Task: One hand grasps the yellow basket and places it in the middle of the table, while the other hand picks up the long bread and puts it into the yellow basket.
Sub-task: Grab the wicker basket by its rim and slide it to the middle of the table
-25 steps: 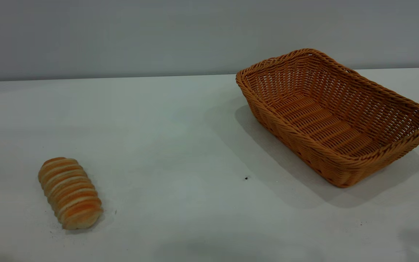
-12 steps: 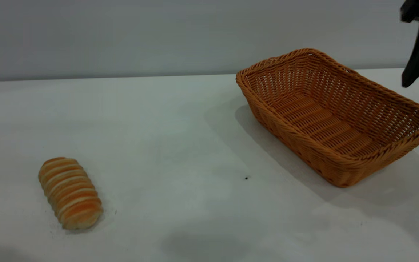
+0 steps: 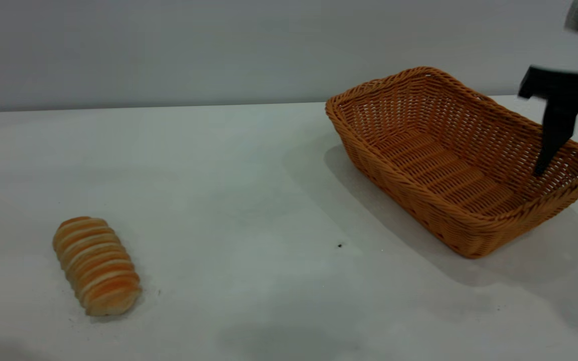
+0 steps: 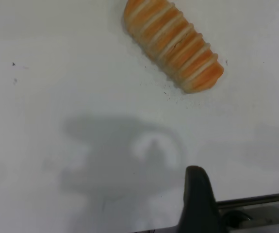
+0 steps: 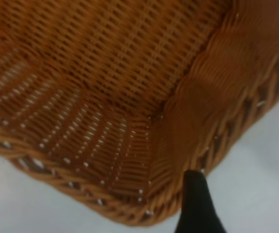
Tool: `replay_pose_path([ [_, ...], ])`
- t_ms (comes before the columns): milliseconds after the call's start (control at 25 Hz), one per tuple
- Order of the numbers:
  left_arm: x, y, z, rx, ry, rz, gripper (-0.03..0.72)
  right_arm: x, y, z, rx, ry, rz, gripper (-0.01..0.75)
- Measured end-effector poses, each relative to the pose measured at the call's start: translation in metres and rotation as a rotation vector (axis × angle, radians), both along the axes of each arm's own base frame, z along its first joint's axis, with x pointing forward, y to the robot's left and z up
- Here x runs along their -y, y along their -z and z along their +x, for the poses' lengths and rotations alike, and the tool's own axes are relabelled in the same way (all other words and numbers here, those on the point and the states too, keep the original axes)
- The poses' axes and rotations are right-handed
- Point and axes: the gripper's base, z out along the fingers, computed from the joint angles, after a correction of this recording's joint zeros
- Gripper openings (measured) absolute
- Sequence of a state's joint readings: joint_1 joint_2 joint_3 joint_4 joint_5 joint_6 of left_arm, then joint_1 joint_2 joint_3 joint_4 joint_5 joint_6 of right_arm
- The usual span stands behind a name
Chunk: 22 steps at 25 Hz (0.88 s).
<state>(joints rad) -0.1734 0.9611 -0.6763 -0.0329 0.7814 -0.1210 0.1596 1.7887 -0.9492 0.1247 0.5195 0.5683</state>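
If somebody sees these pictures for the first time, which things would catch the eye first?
First the yellow basket, big and empty at the table's right, with the right gripper open astride its right-hand rim. Then the long bread, striped, lying alone at the near left of the white table.

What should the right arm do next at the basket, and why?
Probably lower a little more and close on the rim. The right gripper is open, one finger inside the yellow basket and one outside its right end wall, straddling the rim without gripping it. The basket sits at the table's right side and the long bread lies untouched on the left.
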Motion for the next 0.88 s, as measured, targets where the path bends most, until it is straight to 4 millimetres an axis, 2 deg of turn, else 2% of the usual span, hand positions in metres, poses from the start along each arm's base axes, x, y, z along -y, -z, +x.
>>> replay_pose_path([
  [480,0.000,0.000,0.000,0.001,0.000,0.000,0.526,-0.003,0.037,0.012,-0.009,0.041,0.022,0.544],
  [600,0.000,-0.001,0.001,0.007,0.000,-0.001,0.526,-0.003,0.047,0.013,-0.021,0.048,0.021,0.522],
  [720,0.000,-0.001,0.001,0.011,0.000,-0.002,0.526,-0.003,0.057,0.015,-0.027,0.055,0.019,0.455],
  [880,0.000,-0.001,0.001,0.012,0.000,-0.002,0.526,-0.003,0.061,0.018,-0.008,0.066,0.025,0.291],
])
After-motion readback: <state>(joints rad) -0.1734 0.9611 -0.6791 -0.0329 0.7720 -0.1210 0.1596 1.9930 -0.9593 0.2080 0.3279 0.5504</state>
